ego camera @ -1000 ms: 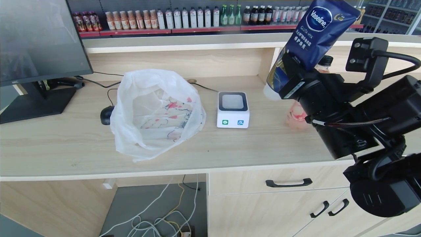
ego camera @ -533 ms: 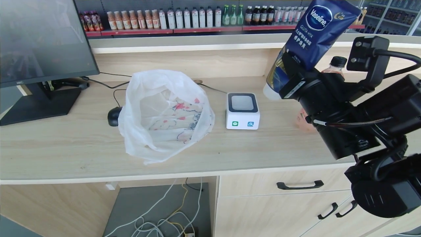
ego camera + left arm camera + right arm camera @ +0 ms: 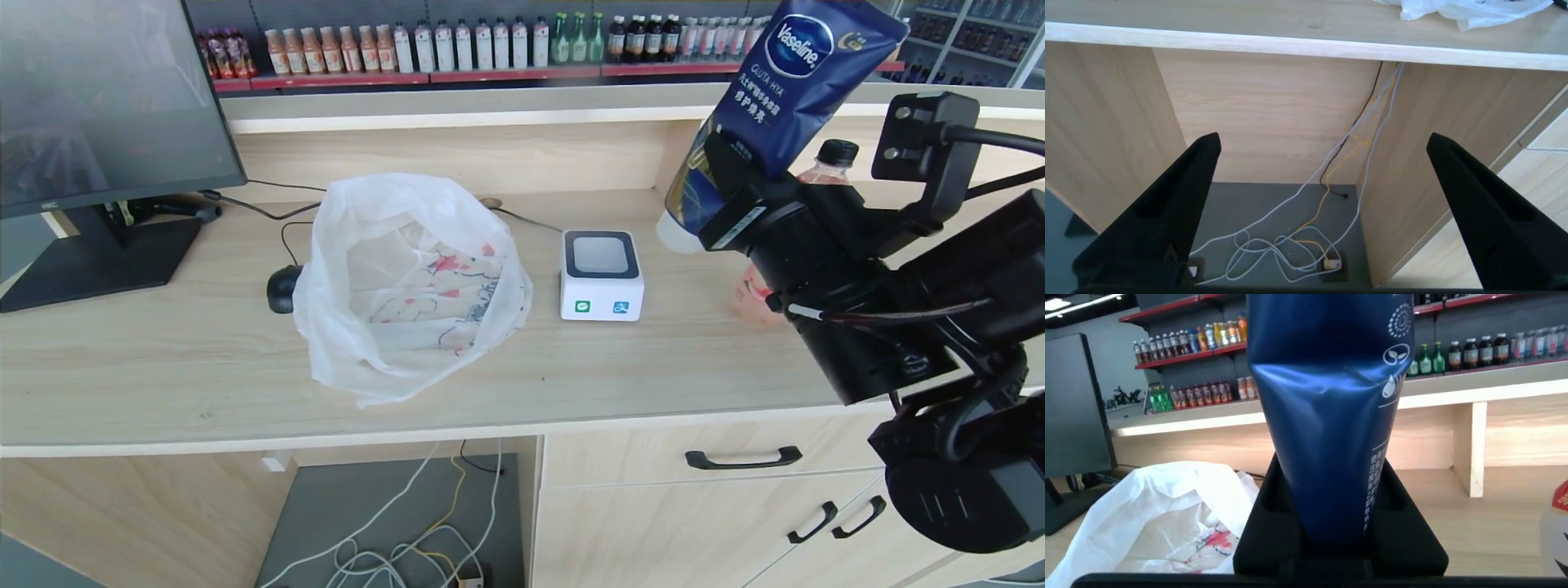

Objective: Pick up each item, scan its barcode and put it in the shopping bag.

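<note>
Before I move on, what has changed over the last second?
The head view shifted as a whole, so things on the counter only seem to slide. The right claw, shut on the tube, edged slightly to the robot's right. The bag, scanner and bottle kept their places; the grip is unchanged.

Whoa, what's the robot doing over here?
The robot's right gripper is clamped on a dark blue squeeze tube, held up in the air to the right of the small white scanner box on the wooden counter. The white plastic shopping bag sits open on the scanner's other side. A pink drink bottle stands behind the arm. The left gripper hangs open below the counter's edge.
</note>
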You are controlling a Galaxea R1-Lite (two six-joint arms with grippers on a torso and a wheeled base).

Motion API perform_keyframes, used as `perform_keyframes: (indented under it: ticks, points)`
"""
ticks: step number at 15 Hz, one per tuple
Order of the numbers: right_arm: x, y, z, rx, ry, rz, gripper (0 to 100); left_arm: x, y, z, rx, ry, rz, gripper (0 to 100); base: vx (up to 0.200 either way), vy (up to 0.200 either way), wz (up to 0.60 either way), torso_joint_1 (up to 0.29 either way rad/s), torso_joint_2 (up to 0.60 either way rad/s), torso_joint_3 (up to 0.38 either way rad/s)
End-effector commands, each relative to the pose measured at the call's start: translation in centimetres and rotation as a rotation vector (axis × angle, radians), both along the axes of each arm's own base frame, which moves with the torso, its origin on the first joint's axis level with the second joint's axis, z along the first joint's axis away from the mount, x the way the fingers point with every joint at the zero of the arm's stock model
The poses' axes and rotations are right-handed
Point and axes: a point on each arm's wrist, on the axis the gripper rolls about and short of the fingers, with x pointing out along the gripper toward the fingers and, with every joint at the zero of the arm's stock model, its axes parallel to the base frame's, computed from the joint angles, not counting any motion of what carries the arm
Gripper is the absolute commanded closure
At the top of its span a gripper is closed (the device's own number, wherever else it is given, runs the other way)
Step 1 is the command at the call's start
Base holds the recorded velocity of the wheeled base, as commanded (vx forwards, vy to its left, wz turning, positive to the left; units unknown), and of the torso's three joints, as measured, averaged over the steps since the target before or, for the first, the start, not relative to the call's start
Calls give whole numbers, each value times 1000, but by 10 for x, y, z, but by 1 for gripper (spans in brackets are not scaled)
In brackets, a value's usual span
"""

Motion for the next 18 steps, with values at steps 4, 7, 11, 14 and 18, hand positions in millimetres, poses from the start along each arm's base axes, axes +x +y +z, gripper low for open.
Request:
perform_keyframes:
  ticks: [4, 7, 11, 14, 18]
  points:
    - [11, 8, -3, -20, -15, 31, 100, 0, 0, 0, 0, 0, 0, 0, 0, 0, 0, 0, 0, 0]
    - [41, 32, -2, 48, 9, 85, 100, 0, 0, 0, 0, 0, 2, 0, 0, 0, 0, 0, 0, 0]
    - [67, 56, 1, 94, 56, 136, 100, 0, 0, 0, 0, 0, 0, 0, 0, 0, 0, 0, 0, 0]
    - [73, 84, 2, 150, 103, 226, 100, 0, 0, 0, 0, 0, 0, 0, 0, 0, 0, 0, 0, 0]
    - [60, 114, 10, 352, 195, 314, 100, 0, 0, 0, 0, 0, 0, 0, 0, 0, 0, 0, 0, 0]
